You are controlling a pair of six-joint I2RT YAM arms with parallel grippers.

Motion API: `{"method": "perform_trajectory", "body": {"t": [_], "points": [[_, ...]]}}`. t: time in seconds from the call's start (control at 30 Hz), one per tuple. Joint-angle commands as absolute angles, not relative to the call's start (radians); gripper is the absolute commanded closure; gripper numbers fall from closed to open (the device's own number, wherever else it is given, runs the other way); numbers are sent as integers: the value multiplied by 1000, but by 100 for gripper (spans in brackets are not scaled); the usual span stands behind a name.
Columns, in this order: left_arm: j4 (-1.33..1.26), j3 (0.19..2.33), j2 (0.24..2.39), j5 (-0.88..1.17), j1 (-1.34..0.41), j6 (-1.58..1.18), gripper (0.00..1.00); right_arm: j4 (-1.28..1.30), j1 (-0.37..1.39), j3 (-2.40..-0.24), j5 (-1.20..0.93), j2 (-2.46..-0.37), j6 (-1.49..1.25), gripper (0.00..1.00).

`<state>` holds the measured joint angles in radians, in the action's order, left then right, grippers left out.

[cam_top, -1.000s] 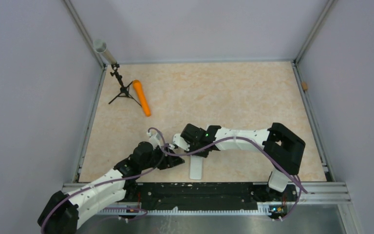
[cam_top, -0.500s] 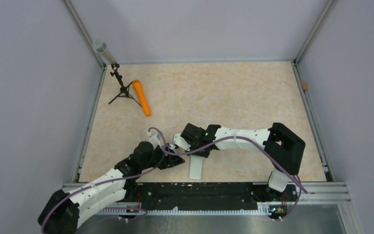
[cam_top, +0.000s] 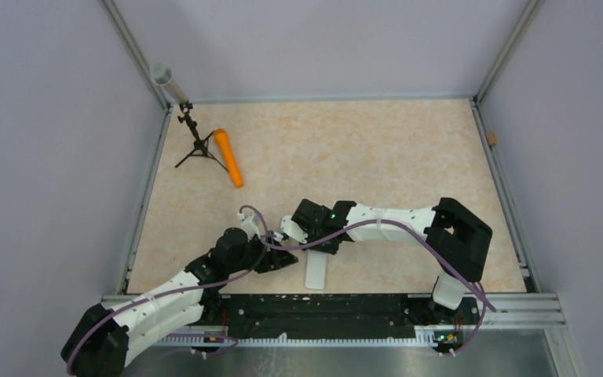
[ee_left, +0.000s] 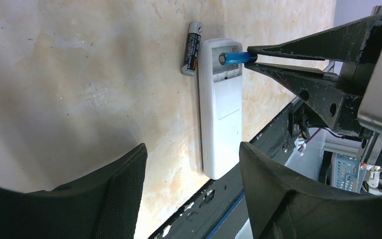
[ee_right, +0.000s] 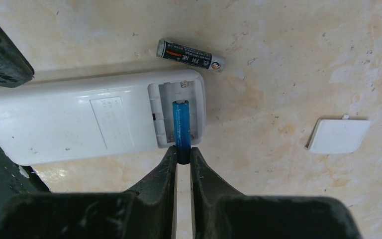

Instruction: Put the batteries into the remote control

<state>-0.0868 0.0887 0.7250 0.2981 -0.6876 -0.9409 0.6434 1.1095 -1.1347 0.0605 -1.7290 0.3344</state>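
The white remote control (ee_right: pixel 79 122) lies back-up on the table, its battery recess (ee_right: pixel 176 114) open. My right gripper (ee_right: pixel 182 157) is shut on the blue battery (ee_right: pixel 181 127) and holds it across the recess. The dark battery (ee_right: pixel 190 56) lies on the table beside the remote's recess end. In the left wrist view the remote (ee_left: pixel 221 114), blue battery (ee_left: pixel 236 57) and dark battery (ee_left: pixel 192 47) all show. My left gripper (ee_left: pixel 194 164) is open and empty near the remote's other end. From the top the remote (cam_top: pixel 316 271) sticks out below the right gripper, right of the left gripper.
The white battery cover (ee_right: pixel 338 135) lies on the table beside the recess end. An orange cylinder (cam_top: pixel 228 157) and a small black tripod (cam_top: pixel 197 141) stand at the back left. The black front rail (cam_top: pixel 322 310) runs close below the remote.
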Motion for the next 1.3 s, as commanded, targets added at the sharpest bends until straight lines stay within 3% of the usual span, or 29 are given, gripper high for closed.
{"method": "perform_trajectory", "body": {"t": [0.0, 0.47, 1.27], "points": [[-136, 90, 731, 311, -684, -930, 31, 632, 1103, -1185, 79, -1725, 312, 93], [-133, 80, 713, 314, -684, -940, 31, 620, 1103, -1189, 84, -1735, 299, 81], [-166, 65, 720, 324, -684, -969, 31, 483, 1101, -1084, 52, -1590, 210, 76]]}}
